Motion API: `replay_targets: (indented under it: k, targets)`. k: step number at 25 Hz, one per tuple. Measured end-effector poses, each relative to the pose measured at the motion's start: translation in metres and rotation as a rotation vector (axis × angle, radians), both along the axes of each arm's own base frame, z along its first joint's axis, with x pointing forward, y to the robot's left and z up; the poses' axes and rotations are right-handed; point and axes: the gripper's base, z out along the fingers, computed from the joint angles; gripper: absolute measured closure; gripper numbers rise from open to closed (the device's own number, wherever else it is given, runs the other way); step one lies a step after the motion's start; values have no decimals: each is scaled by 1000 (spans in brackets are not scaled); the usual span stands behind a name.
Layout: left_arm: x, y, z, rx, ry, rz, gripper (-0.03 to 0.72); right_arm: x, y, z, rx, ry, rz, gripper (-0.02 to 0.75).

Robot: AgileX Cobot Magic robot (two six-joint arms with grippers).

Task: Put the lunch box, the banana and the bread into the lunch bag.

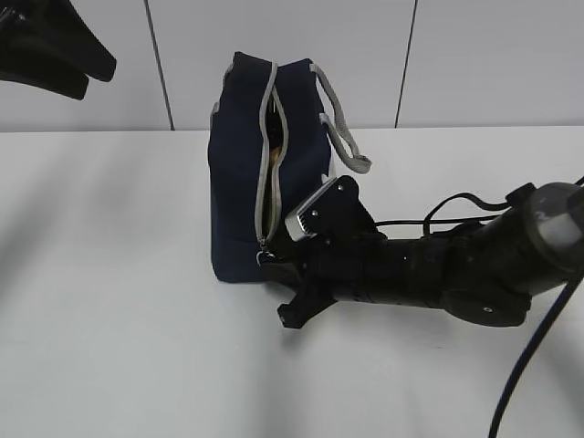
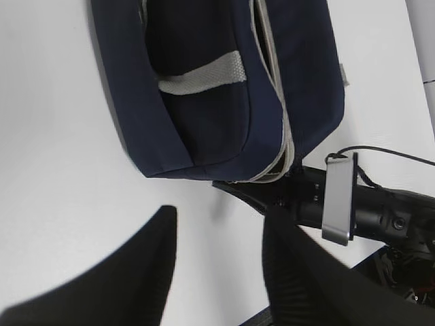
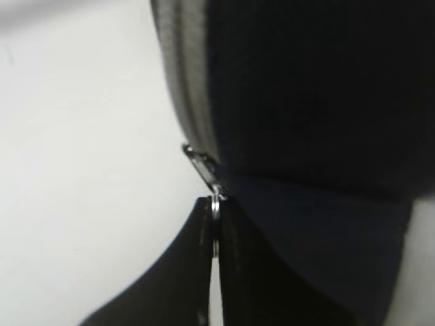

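Pinching ring pull, right end effector visible wrist-side and in the exterior view.

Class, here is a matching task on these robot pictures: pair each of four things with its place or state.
Things:
1. lunch bag
2. right gripper
3. left gripper
4. grey handle

States:
A. jaws apart, holding nothing
B. standing on the table, zipper partly open
C. drooping over the bag's side
D. pinched shut on the zipper ring

Pairs: 1-B, 2-D, 3-A, 4-C
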Motion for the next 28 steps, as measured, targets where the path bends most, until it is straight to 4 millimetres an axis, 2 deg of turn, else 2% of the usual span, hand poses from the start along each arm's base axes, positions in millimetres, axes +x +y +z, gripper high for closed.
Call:
replay_targets:
  k: [7,15,28]
  targets:
    - [0,0,0,0,1,-1,380,-15,-6,14,-6,-12,17,754]
    - [0,0,0,0,1,-1,380,-18,-7,36,-7,-65,40,754]
    - [0,0,0,0,1,-1,380,-19,-11,27,-81,-16,20,754]
